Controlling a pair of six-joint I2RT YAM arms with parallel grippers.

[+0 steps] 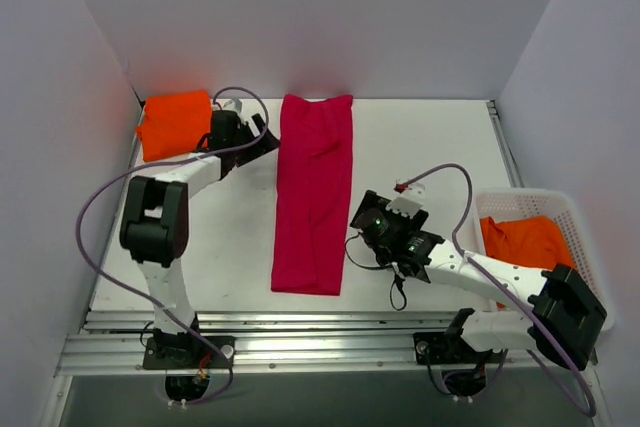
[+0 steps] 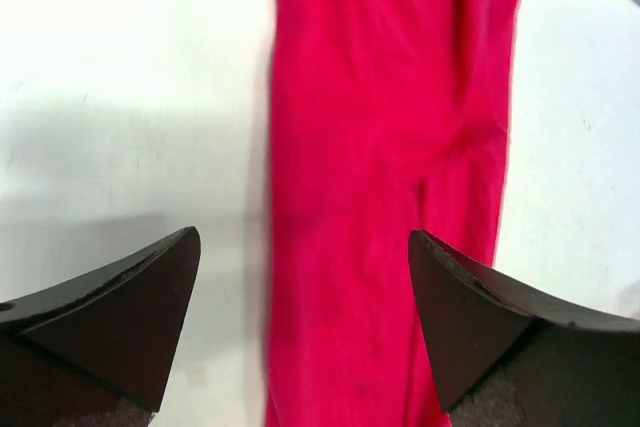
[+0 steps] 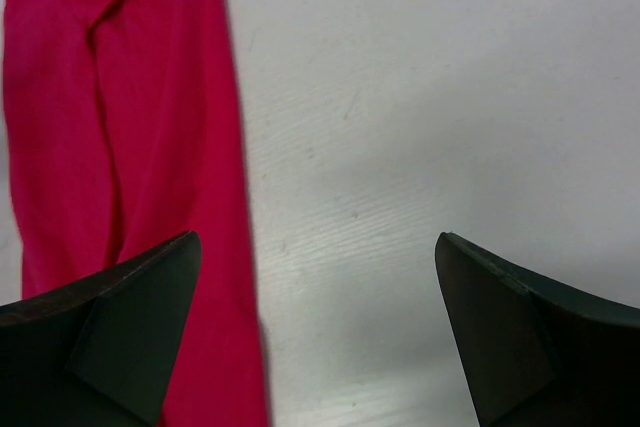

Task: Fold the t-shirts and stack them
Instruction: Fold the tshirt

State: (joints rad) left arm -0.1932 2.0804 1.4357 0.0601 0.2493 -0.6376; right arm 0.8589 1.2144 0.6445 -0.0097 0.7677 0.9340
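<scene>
**Fold-and-stack task, mid-course: one shirt folded, one half-folded, one waiting**

Nearest the arm bases, the right tool (image 3: 315, 239) hangs over bare counter (image 1: 430, 137) just beside the right edge of the crimson-pink t-shirt (image 1: 314, 192). Its dark wedge-shaped fingers stand wide apart with nothing between them.

To its right, at the counter's edge, a white mesh basket (image 1: 572, 209) of rigid plastic lattice holds a loose orange t-shirt (image 1: 525, 242), crumpled and unfolded.

At mid-counter the crimson-pink t-shirt lies as a long, narrow strip running from near to far. Its sides appear turned inward, and soft creases run along its length. The cloth is matte and limp, and lies flat on the smooth white surface.

Farther back, the left tool (image 2: 303, 232) is poised near the strip's far left side. Its jaws are spread wide and it grips nothing.

In the far left corner rests a folded orange t-shirt (image 1: 175, 123), a compact, roughly square bundle.

Judged from this layout, the task is partly done. The crimson-pink strip probably needs a crosswise fold and a move onto the folded orange t-shirt. The basket's shirt has yet to be taken out, folded and stacked.
</scene>
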